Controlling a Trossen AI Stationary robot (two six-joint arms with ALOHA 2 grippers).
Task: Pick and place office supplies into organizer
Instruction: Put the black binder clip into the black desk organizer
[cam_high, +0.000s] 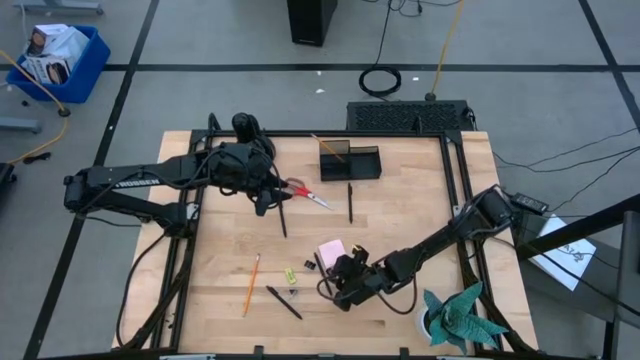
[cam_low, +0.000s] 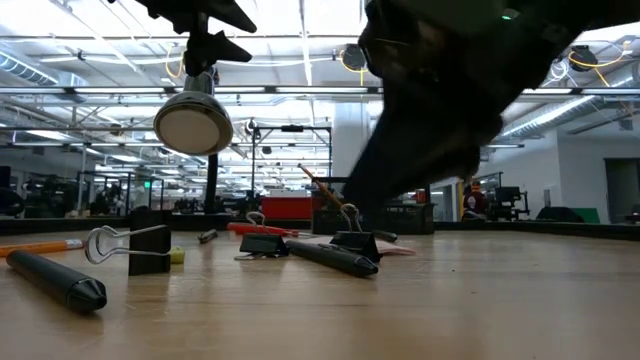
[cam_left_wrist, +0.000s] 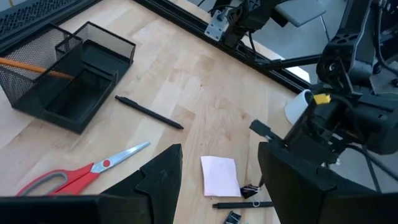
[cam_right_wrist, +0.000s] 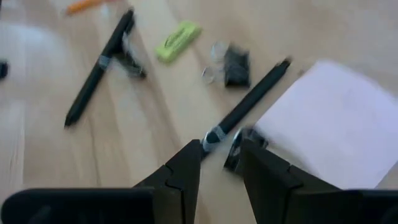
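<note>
The black mesh organizer (cam_high: 350, 160) stands at the far middle of the table with an orange pencil leaning in it. Red-handled scissors (cam_high: 305, 193) lie beside my left gripper (cam_high: 268, 200), which hangs open above the table with nothing between its fingers (cam_left_wrist: 221, 152). My right gripper (cam_high: 335, 288) is low over the near middle, fingers a little apart (cam_right_wrist: 219, 149). Just past its tips lie the ringed end of a black pen (cam_right_wrist: 249, 102) and a black binder clip (cam_right_wrist: 235, 149). The pink sticky pad (cam_right_wrist: 336, 124) lies flat beside them.
More supplies lie on the near part of the table: a pencil (cam_high: 251, 283), a black pen (cam_high: 284, 302), a yellow-green bit (cam_high: 290, 274) and binder clips (cam_low: 135, 250). Two pens (cam_high: 350, 200) (cam_high: 283, 215) lie mid-table. A teal paper plant (cam_high: 460, 315) stands at the near right corner.
</note>
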